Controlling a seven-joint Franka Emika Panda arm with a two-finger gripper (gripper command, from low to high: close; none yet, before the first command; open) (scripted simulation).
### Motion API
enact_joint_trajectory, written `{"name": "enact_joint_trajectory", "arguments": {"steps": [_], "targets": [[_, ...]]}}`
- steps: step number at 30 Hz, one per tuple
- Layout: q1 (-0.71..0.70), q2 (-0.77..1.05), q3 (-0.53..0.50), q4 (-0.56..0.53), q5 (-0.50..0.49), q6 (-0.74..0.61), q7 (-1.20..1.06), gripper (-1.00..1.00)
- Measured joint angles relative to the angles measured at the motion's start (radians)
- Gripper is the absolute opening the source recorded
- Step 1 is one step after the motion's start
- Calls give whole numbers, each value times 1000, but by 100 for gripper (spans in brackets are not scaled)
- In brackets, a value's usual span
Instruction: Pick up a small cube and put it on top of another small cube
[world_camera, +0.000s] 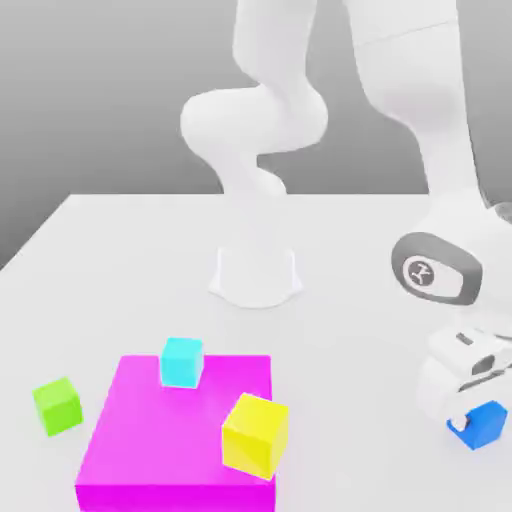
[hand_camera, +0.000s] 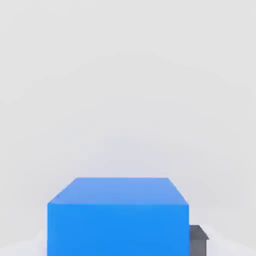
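Note:
A small blue cube (world_camera: 487, 425) rests low over the white table at the exterior view's right. My gripper (world_camera: 470, 412) is down over it and shut on it. In the hand view the blue cube (hand_camera: 118, 215) fills the near part, with one dark fingertip (hand_camera: 198, 239) pressed to its side. A small cyan cube (world_camera: 181, 361) and a small yellow cube (world_camera: 255, 434) sit on a large magenta block (world_camera: 150, 440). A small green cube (world_camera: 57, 405) lies on the table at the exterior view's left.
The arm's white base (world_camera: 256, 275) stands at the middle of the table (world_camera: 350, 330), behind the magenta block. The arm's links reach over the right side of the exterior view down to the hand.

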Motion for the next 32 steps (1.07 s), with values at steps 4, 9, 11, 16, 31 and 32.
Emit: {"name": "enact_joint_trajectory", "arguments": {"steps": [4, 9, 11, 16, 31, 32], "targets": [[-62, -125, 83, -31, 102, -92, -77, -100], [-181, -273, 26, -30, 223, -231, -108, -100], [-237, -327, -22, -23, 264, -288, -106, -100], [-447, -460, -111, -5, 357, -429, -93, -100], [-487, -432, -118, -19, 370, -384, -74, 100], [-487, -464, -118, -10, 378, -424, -79, 100]]}}
